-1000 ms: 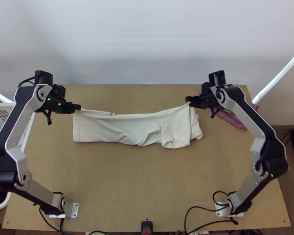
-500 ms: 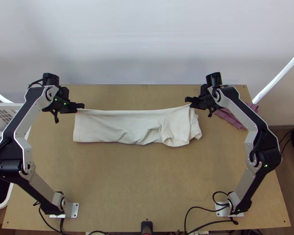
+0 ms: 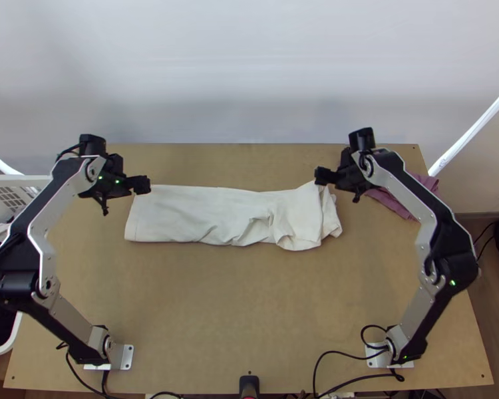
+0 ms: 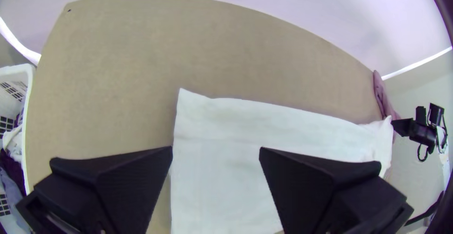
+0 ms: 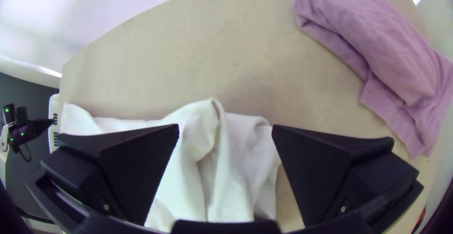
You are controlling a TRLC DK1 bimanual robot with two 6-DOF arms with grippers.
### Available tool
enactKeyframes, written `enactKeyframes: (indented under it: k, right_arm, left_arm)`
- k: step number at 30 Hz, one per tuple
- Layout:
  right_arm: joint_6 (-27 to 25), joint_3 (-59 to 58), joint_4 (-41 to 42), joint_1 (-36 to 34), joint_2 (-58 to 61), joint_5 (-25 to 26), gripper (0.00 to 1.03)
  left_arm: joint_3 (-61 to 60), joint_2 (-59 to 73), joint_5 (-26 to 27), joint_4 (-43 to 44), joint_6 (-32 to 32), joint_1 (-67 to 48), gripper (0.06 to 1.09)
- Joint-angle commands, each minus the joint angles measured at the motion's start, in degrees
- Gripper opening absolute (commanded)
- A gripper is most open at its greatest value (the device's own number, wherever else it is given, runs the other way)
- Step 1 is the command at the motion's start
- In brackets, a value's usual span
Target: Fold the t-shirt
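Two sets of jaws wide open, folks: L gripper (image 3: pixel 143 185) nearest the smooth end of the t-shirt (image 3: pixel 209 214), R gripper (image 3: pixel 321 176) by its rumpled end, long axis running crosswise btwn 'em on the table (image 3: pixel 236 299), so next fold prob. swings one end inward!

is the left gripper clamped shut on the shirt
No, the left gripper has its fingers wide apart, with the pale shirt visible between them.
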Motion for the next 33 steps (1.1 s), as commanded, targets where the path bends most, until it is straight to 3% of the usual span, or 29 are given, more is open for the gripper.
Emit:
enactKeyframes:
  k: [1,7,11,17,21,33]
  right_arm:
    - [1.2,-2.6,0.5,-0.8,-8.5,0.2,0.98]
    - [2.1,-5.5,0.4,-1.5,-20.1,-0.6,0.98]
    - [4.5,-3.9,-4.1,-1.9,-24.3,-7.4,0.98]
    - [8.7,0.7,-9.9,-2.1,-26.5,-17.3,0.98]
    - [11.5,3.7,-11.9,-2.4,-27.2,-20.6,0.98]
    - [14.1,11.8,-17.4,-2.1,-30.0,-21.5,0.98]
  left_arm:
    - [-2.1,-3.8,1.8,0.5,0.3,3.2,1.04]
    - [-8.5,-7.5,9.4,0.7,5.7,9.5,1.04]
    - [-13.0,-8.3,13.1,1.1,11.7,11.5,1.03]
    - [-17.9,-8.0,18.1,3.9,13.9,13.2,1.03]
    - [-20.8,-6.4,18.1,8.0,14.2,12.0,1.03]
    - [-20.8,2.8,15.3,14.6,10.0,2.9,1.03]
